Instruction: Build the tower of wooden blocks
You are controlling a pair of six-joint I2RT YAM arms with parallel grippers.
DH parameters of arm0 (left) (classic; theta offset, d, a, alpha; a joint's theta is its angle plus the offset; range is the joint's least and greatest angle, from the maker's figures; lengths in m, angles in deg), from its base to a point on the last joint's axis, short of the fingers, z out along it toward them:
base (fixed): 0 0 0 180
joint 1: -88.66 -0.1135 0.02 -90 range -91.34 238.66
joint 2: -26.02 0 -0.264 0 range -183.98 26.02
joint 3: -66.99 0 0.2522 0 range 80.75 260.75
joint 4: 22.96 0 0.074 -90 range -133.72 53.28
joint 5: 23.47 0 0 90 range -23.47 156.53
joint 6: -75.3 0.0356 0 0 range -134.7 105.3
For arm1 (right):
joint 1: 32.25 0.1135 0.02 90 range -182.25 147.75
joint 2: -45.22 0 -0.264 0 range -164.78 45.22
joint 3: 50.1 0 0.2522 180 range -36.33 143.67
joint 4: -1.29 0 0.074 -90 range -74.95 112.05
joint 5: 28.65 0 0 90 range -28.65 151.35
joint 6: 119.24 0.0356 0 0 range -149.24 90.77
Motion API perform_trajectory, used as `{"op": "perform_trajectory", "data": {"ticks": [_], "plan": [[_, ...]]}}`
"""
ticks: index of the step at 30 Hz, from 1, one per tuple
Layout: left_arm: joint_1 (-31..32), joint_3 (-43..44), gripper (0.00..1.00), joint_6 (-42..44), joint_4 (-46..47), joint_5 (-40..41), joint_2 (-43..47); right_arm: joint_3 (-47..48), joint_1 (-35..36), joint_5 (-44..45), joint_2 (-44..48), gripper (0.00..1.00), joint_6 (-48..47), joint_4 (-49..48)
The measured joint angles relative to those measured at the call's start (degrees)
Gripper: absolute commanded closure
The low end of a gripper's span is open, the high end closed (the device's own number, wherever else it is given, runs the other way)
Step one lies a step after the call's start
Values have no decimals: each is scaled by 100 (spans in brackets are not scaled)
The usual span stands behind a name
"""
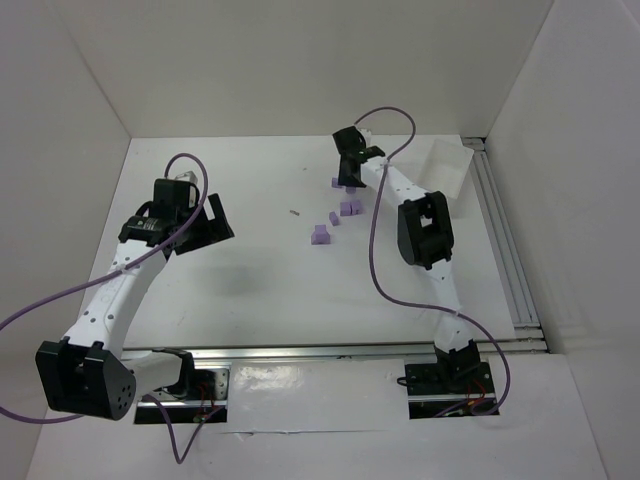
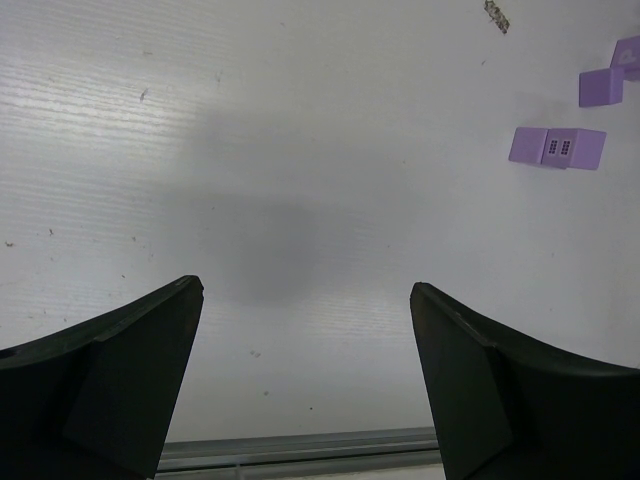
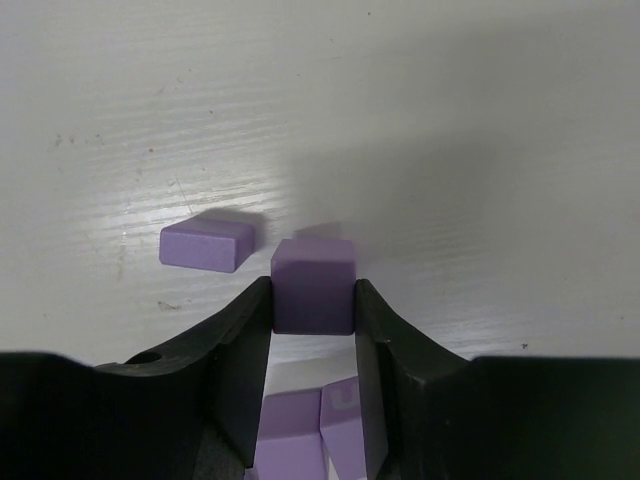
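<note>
The right gripper (image 3: 313, 290) has its two black fingers (image 3: 240, 350) set against the left and right faces of one lilac cube (image 3: 313, 268), gripping it at the fingertips. Whether that cube rests on the table (image 1: 260, 290) or is raised off it I cannot tell. Just left of the held cube, and apart from it, a second block (image 3: 207, 244) lies flat on the table. Through the gap between the fingers, nearer the arm's base, two more blocks (image 3: 295, 435) show side by side. Seen from above, the right arm reaches to the far part of the table, a little right of centre, and its gripper hangs there. The wood blocks (image 1: 348, 207) lie in a short scattered line that runs from just near the gripper toward the near left, those at the near-left end stacked and the others on the table surface. A small brown speck (image 1: 294, 212) lies left of that line. The white tray (image 1: 445, 165) sits to the right of the right gripper, close to the far right corner. The left gripper (image 2: 305, 290) hangs over bare table on the left half, well apart from the blocks. Its fingers stand wide apart with nothing between them. In its wrist view the blocks appear only at the upper right, one of them bearing small dotted marks on one face.
</note>
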Motion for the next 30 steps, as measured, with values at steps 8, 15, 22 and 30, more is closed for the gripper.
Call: {"op": "perform_trajectory", "data": {"ticks": [8,15,22,30], "plan": [[0,-28,2,2,20,0,2,-765,256,15,1078,71,-133,-44],[0,-76,2,0,17,-2,2,-2459,957,-37,2747,71,-125,-367],[0,-76,2,-2,17,-2,2,-3399,1504,-61,2968,71,140,-525],[0,-76,2,-2,15,-7,2,-3497,1624,-92,2968,71,315,-553]]}}
